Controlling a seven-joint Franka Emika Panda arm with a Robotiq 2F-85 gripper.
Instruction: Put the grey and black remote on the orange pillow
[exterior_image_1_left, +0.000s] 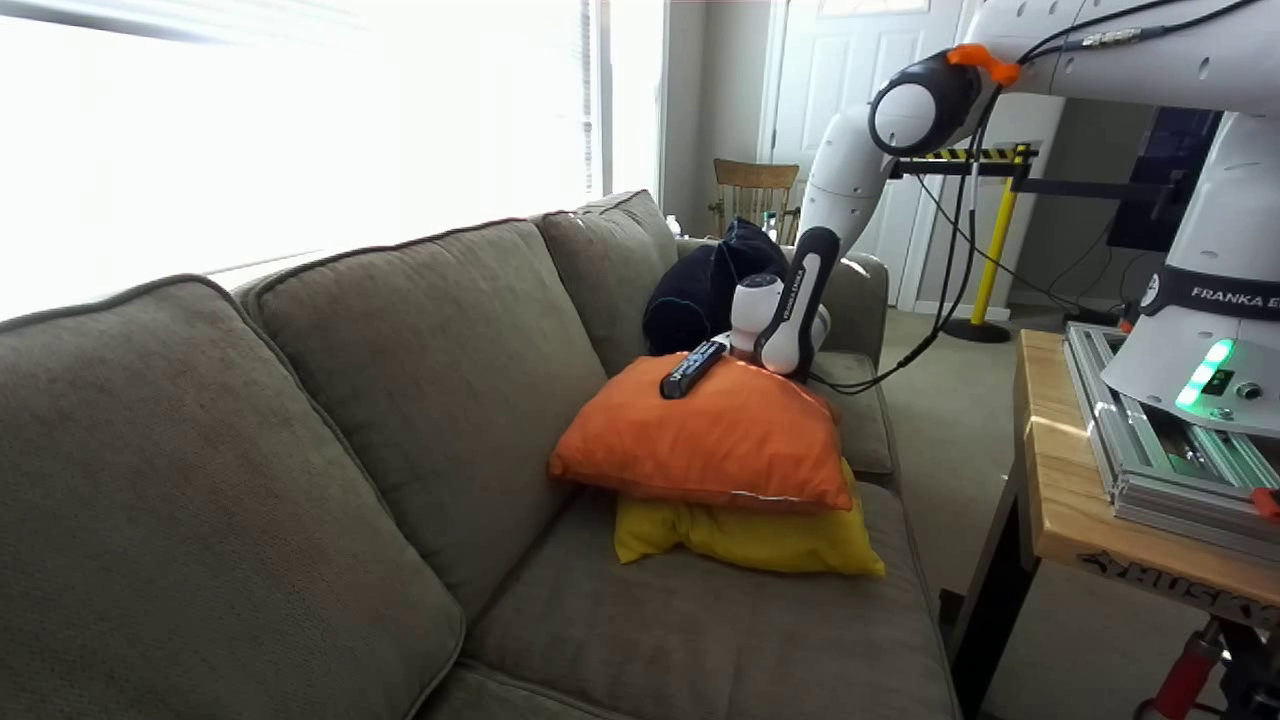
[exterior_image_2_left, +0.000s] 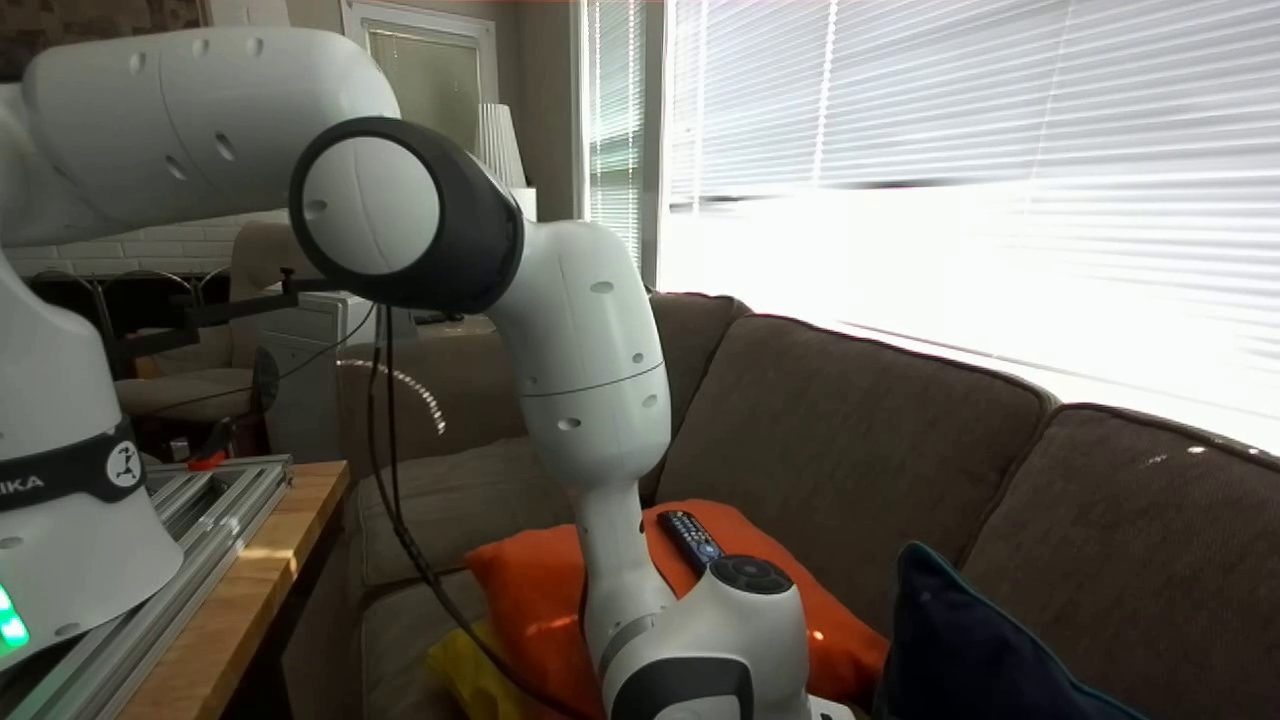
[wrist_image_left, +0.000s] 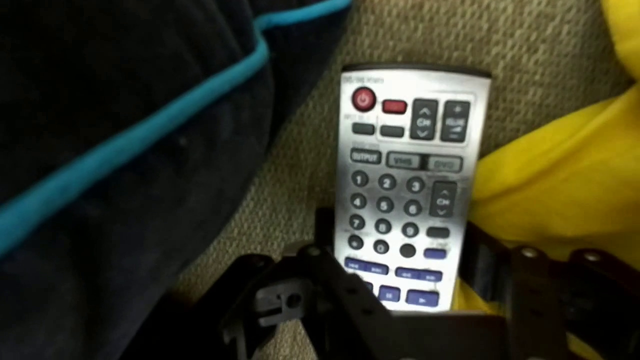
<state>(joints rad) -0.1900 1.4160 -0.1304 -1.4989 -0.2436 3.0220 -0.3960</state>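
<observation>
While a slim black remote (exterior_image_1_left: 692, 368) lies on the puffy orange fabric pillow (exterior_image_1_left: 720, 430), I see the black hand (wrist_image_left: 398, 240) closing on the flat grey and black remote (wrist_image_left: 397, 200) between the turquoise-piped navy cushion (wrist_image_left: 165, 185) and yellow fabric pillow (wrist_image_left: 565, 170).

The gripper (wrist_image_left: 398, 241) is closing on the grey remote (wrist_image_left: 407, 195) (face up).
</observation>
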